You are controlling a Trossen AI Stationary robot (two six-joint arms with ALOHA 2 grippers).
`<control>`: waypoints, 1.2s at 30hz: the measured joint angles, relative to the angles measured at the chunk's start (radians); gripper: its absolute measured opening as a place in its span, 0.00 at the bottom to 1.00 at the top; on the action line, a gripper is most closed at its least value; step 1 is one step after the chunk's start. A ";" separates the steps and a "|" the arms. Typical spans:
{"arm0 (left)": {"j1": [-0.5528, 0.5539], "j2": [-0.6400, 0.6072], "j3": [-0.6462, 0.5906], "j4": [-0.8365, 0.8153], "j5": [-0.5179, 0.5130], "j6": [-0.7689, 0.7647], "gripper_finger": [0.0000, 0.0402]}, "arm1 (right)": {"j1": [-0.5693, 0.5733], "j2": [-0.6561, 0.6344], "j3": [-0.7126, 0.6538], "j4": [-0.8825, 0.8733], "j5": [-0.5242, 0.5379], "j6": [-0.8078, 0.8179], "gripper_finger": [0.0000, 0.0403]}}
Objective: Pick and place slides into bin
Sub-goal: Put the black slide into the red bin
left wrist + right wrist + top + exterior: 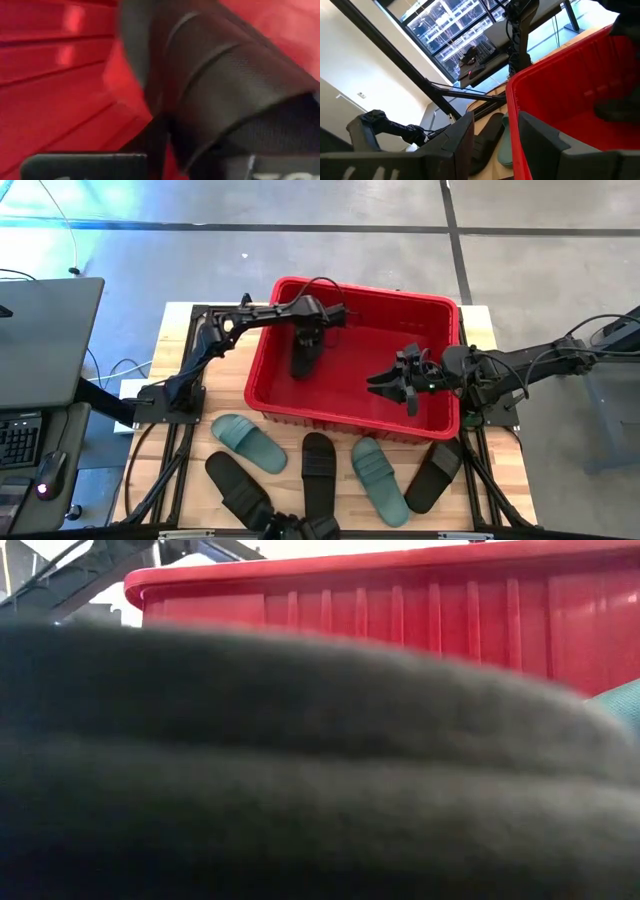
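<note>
red bin [445,310]: we see left gripper [308,337] pinching a black slide [303,358] inside it; right gripper [400,380] spread, holding nothing.

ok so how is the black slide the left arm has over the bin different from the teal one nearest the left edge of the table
The black slide hangs inside the red bin, pinched by the left gripper; the teal slide lies flat on the table in front of the bin, touched by no gripper. One is black, the other muted teal-green. The black one points toward the table's front edge; the teal one lies diagonally. Both are flat, wide-strapped slip-ons.
</note>
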 joint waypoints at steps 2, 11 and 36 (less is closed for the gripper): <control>0.009 0.012 0.002 0.015 0.015 -0.001 0.14 | 0.000 0.000 0.000 0.000 -0.001 0.000 0.35; 0.016 0.018 0.020 -0.039 0.079 0.037 0.33 | 0.000 0.000 0.000 -0.017 -0.001 0.000 0.35; -0.195 -0.190 0.407 -0.228 0.055 0.187 0.42 | 0.151 0.068 0.000 -0.161 -0.268 -0.111 0.35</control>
